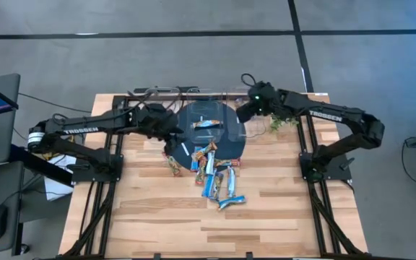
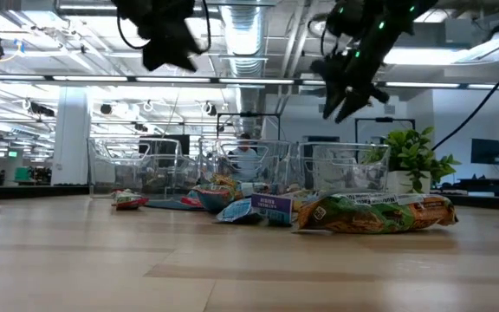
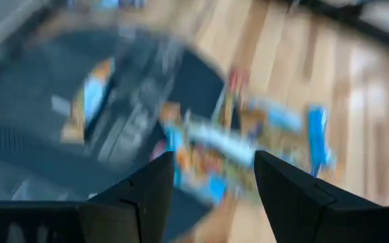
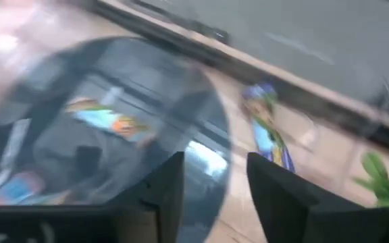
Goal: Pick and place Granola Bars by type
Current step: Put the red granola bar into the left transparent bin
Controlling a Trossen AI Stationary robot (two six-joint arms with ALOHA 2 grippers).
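The bars (image 1: pixel 217 173) lie in a loose heap at mid-table, spilling from the near edge of a dark round mat (image 1: pixel 211 133) onto the wooden table (image 1: pixel 157 217). One blue-white bar (image 1: pixel 206 123) lies apart on the mat's far part, and another bar (image 1: pixel 173 166) sits just off the mat's near-left edge. From the low view, a tan-green bar (image 2: pixel 375 213) lies nearest, with a blue one (image 2: pixel 258 208) just left of it.

The left gripper (image 3: pixel 213 177) hangs over the mat's left edge, fingers spread and empty, the heap showing between them. The right gripper (image 4: pixel 215 172) hangs over the mat's far-right edge, fingers likewise parted and holding nothing.

Clear bins (image 2: pixel 258 165) stand along the far edge over the mat's far part. A small plant (image 1: pixel 279 121) stands at the far right, just beside the right arm. A white stick (image 1: pixel 183 149) lies on the mat's left part.
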